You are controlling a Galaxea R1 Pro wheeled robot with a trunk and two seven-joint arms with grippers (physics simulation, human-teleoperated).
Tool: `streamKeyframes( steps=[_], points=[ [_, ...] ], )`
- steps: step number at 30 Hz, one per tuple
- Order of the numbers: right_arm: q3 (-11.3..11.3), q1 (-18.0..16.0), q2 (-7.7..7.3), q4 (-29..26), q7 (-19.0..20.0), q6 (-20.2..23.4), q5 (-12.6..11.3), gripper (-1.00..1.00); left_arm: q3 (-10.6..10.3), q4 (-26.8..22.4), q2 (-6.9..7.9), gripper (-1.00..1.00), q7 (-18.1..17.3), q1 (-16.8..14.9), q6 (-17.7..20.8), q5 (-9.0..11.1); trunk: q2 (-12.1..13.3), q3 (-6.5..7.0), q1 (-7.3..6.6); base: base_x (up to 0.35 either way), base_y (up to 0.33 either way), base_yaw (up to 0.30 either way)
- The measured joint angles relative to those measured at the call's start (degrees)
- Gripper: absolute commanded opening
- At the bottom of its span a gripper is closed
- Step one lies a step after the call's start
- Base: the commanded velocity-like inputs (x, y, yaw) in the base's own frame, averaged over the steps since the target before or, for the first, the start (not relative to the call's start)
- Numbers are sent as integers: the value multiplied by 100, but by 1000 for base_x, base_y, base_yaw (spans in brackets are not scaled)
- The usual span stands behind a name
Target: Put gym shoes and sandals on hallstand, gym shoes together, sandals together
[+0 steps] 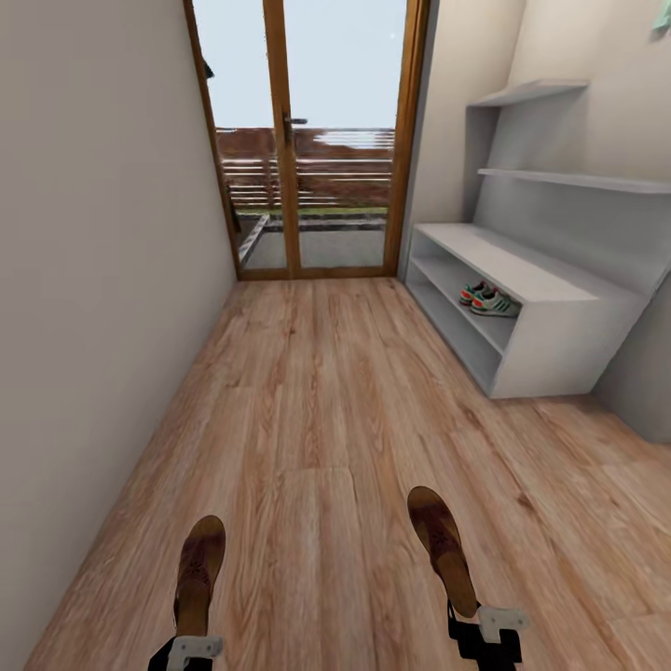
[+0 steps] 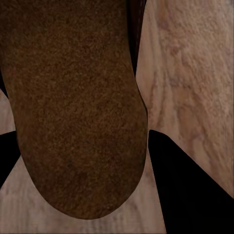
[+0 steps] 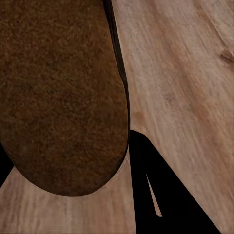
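While each arm carries a sandal out in front of it, heel in hand and toe pointing down the corridor, the thing that matters now is where the hallstand [image 1: 559,317] lies: ahead and off to the robot's right, against the right-hand wall, well apart from both sandals. The right end effector [image 1: 485,626] is closed on the heel of the right sandal [image 1: 442,545], whose long axis leans slightly toward the middle of the corridor; the left end effector [image 1: 194,648] grips the left sandal [image 1: 198,570] the same way, and that one runs nearly straight ahead. From the left wrist view the brown sole [image 2: 73,107] hangs over the planks with a dark finger [image 2: 190,195] at its side, and the right wrist view shows much the same, sole [image 3: 58,97] above the corridor floor [image 3: 180,73]. The right arm is plainly the nearer to the rack. The two gym shoes [image 1: 490,299] already sit side by side on the middle tier, near its front end, so I'd judge the sandals want the free stretch of that tier toward the door, or the bench top or bottom tier. Nothing lies on the floor [image 1: 326,401] between robot and rack; the glazed door [image 1: 308,140] closes off the far end. The rack's near end panel looks like the one thing a swinging sandal might catch.
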Motion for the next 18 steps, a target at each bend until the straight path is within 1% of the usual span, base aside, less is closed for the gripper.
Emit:
streamKeyframes(
  steps=[18],
  points=[
    [-1, 0, -10, -7, 16, -10, -1, -100, 0, -3, 3, -100, 0, 0, 0, -2, 0, 0, 0, 339, 0, 0]
  ],
)
